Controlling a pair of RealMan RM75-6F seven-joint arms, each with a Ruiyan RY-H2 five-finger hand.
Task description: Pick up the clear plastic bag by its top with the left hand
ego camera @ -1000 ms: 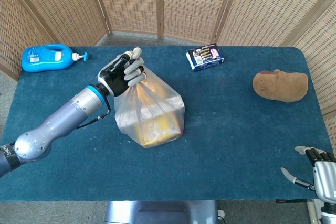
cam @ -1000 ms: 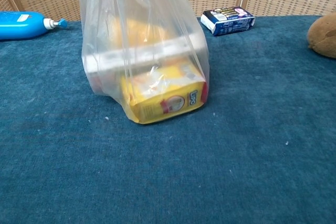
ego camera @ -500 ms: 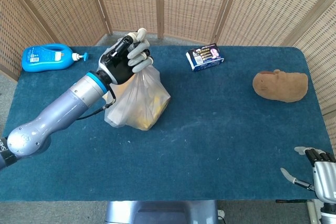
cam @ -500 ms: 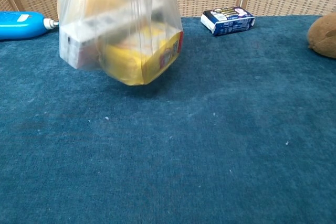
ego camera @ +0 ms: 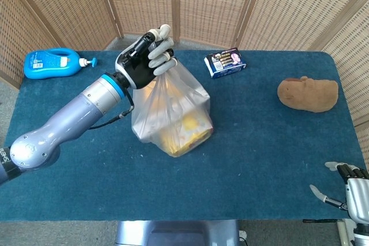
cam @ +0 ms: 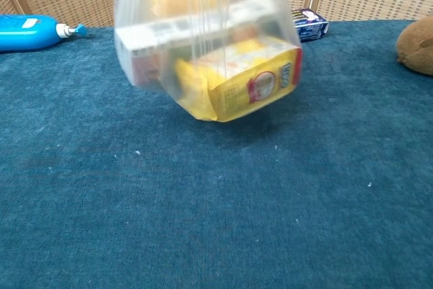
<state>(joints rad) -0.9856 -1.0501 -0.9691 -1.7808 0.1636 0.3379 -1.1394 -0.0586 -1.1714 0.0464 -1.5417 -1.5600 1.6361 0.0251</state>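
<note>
The clear plastic bag hangs in the air above the blue table, holding a yellow box and a white box. My left hand grips the gathered top of the bag, its fingers curled around the plastic. In the chest view the bag floats clear of the cloth, with a shadow under it; the left hand is out of that frame. My right hand hovers over the table's near right corner, holding nothing, fingers spread.
A blue pump bottle lies at the far left. A dark blue packet sits at the back centre, partly hidden behind the bag in the chest view. A brown plush toy lies at the right. Wicker screens stand behind the table.
The left hand has carried the bag to the right and a little higher. The bag has swung, and it stays off the table, where it stood one second ago.
</note>
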